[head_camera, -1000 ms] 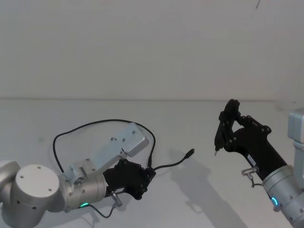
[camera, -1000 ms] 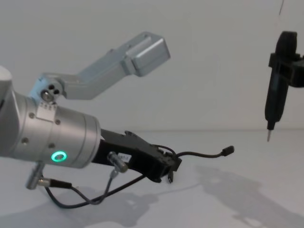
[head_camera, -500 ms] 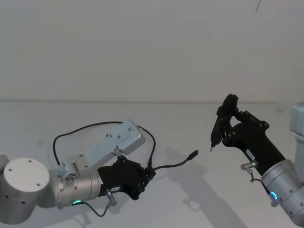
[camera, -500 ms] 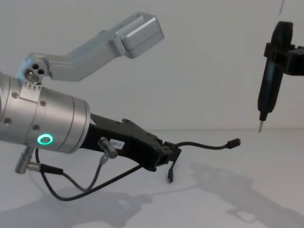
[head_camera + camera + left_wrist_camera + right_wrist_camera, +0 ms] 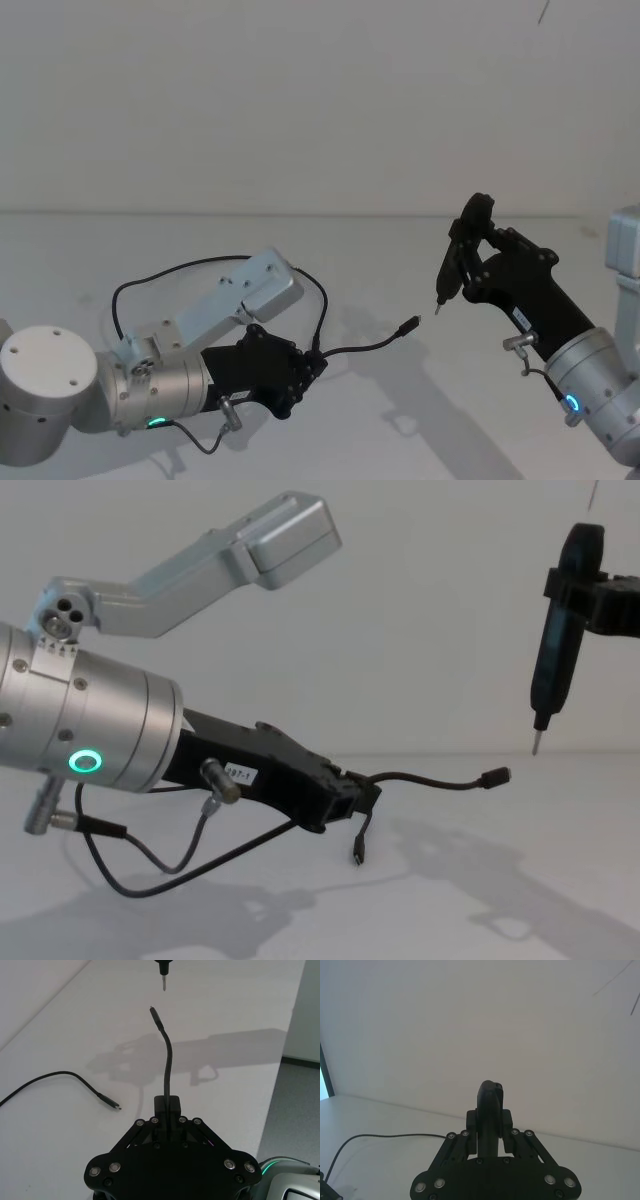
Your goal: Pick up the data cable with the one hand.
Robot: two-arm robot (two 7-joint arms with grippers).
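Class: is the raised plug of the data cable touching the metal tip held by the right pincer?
Apart. The chest view shows bare background between the raised plug and the metal tip.

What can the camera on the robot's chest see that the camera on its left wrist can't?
Chest view alone: the silver cylinder with its green ring behind the left gripper, and the whole dark tool held up by the right gripper.

Left wrist view alone: the grey floor beyond the edge of the white table.

Both: the left gripper clamping the cable, one plug in the air near the tool's metal tip.
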